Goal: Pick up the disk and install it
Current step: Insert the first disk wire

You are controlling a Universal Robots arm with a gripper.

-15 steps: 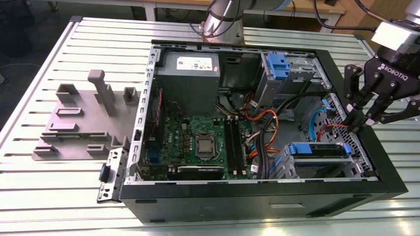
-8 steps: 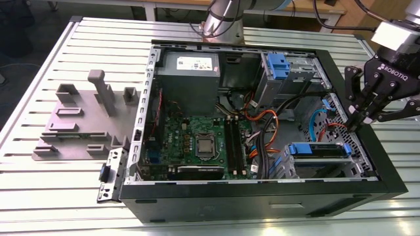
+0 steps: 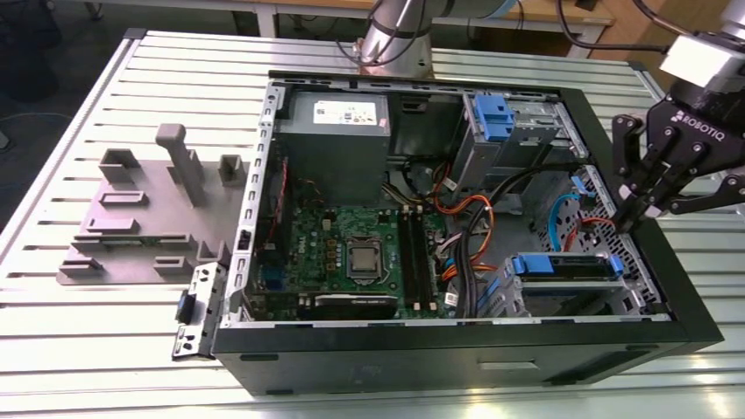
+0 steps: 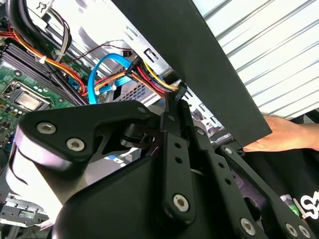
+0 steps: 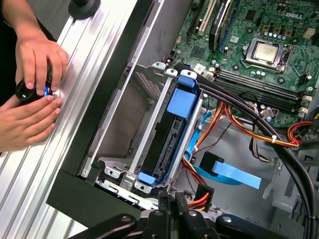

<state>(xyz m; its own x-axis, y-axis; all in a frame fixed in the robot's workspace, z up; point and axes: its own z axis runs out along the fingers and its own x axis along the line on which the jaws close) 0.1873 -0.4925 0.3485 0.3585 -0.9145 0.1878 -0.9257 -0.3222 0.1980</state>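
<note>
Disk first: you see the flat hard drive with blue plastic side rails [image 5: 172, 134] standing on edge in a slot of the grey metal drive cage [image 5: 124, 119] inside the open black computer case [image 3: 466, 349]. In the exterior view the same drive [image 3: 567, 265] lies in the cage at the case's corner towards the exterior view's right, its blue rail facing up.

Your black gripper [image 3: 638, 218] hangs above that corner, just over the case's side wall, probably holding something thin. Its fingers [image 3: 630, 208] look drawn together at the tips, though the angle is poor enough that you should treat that as probable. In the first wrist view the gripper [image 5: 172, 201] sits close to the drive's lower blue end without clearly touching it.

Beside the cage run orange and yellow wires [image 5: 239, 124] and a flat blue ribbon cable [image 5: 234, 174]; the green motherboard [image 5: 259, 45] lies beyond. A person's two hands [image 5: 30, 94] rest on the ribbed metal table [image 5: 30, 179], cupping a small black object [image 5: 30, 89].
</note>
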